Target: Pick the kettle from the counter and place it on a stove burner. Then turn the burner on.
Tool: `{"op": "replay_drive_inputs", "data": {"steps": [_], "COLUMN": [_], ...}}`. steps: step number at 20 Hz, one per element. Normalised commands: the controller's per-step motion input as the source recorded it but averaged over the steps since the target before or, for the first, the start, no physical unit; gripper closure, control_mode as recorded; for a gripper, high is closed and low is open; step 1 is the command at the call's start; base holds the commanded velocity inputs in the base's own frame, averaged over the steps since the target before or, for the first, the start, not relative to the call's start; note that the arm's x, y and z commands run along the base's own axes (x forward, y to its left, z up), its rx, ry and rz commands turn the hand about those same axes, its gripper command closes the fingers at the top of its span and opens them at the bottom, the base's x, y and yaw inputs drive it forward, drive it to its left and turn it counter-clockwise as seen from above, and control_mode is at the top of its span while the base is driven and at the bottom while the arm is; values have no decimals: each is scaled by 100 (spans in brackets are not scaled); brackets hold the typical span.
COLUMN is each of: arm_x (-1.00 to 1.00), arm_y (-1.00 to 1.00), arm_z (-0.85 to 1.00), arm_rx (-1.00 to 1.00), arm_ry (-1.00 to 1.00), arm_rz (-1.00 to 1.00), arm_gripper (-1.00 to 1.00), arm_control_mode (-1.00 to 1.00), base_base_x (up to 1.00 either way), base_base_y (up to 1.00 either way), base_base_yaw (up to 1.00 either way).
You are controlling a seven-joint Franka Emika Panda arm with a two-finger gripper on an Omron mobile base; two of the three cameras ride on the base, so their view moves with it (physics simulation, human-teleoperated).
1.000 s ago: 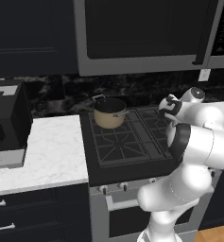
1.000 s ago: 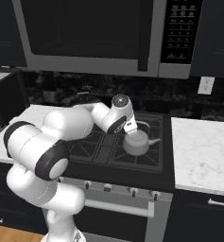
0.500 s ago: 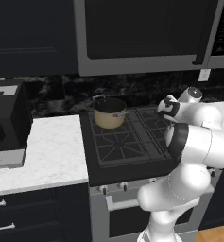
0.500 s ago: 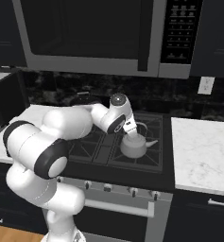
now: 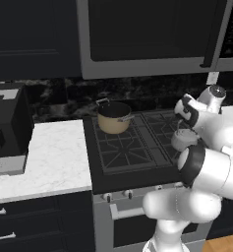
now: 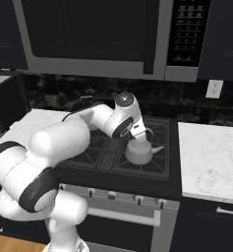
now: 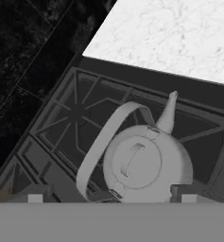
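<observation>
Pincer [image 6: 137, 134] sits just above the kettle [image 6: 139, 151], fingertips [image 7: 35, 197] spread to either side of its body and seemingly not touching it, though the arm hides the contact. Kettle rests upright on the grate of the front right stove burner [image 6: 140, 162], spout toward the counter [image 6: 211, 157]. Placement looks done. Left: back off, turn the front knob [image 6: 136, 200]. Tan pot [image 5: 113, 116] on rear left burner.

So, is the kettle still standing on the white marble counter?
No, the kettle sits on the black grate of the stove burner, beside the counter.
</observation>
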Motion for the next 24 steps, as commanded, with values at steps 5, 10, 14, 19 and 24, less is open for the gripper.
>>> {"op": "replay_drive_inputs", "data": {"steps": [5,10,14,19,24], "arm_x": [-100,-100,-100,-100,-89], "arm_y": [-69,-100,-90,-56,-18], "arm_z": [56,4,-77,-100,-100], "arm_rx": [0,0,-7,-30,-48], "arm_ry": [-8,-9,0,0,-49], "arm_rz": [0,6,28,42,42], "arm_gripper": [-100,-100,-100,-100,-100], "arm_control_mode": [-100,-100,-100,-100,-100], "base_base_x": [0,0,0,0,0], "base_base_y": [0,0,0,0,0], "base_base_yaw": [0,0,0,0,0]}}
